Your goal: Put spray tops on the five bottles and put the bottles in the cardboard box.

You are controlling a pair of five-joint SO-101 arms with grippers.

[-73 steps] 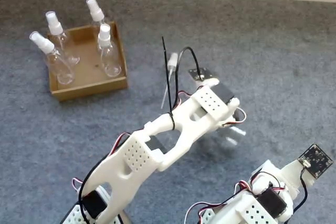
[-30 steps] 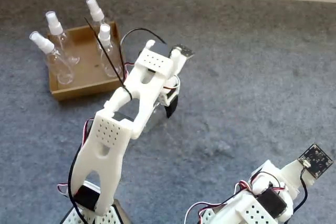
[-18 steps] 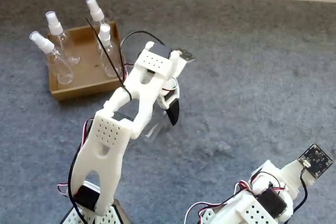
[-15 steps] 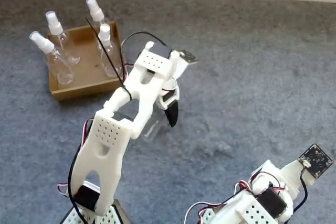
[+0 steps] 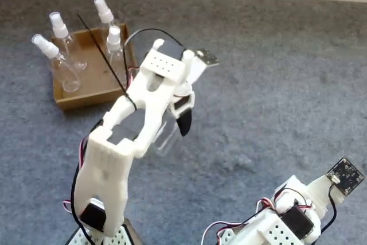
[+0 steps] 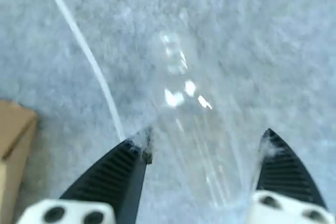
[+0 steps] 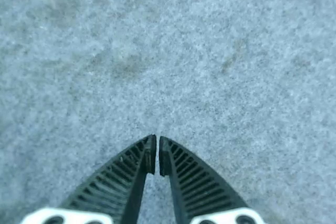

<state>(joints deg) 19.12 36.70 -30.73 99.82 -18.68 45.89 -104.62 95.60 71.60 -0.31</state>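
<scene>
The left pincer [image 6: 205,140] pinches a clear bottle [image 6: 184,93] between its black fingers, just right of the cardboard box [image 5: 97,93] at the far left of the grey carpet [image 5: 275,84]. A thin white tube [image 6: 84,51] lies just beside one finger. Four bottles with spray tops [image 5: 117,55] stand upright in the box. The right pincer [image 7: 157,156], pressed together, hangs over bare carpet at the near right.

Left arm [image 5: 143,107] stretches out forward, left gripper [image 6: 207,142] angled down, jaws partly open around a clear bottle [image 6: 191,108]. Right arm [image 5: 281,225] sits folded low, right gripper [image 7: 157,153] jaws pressed nearly together.
</scene>
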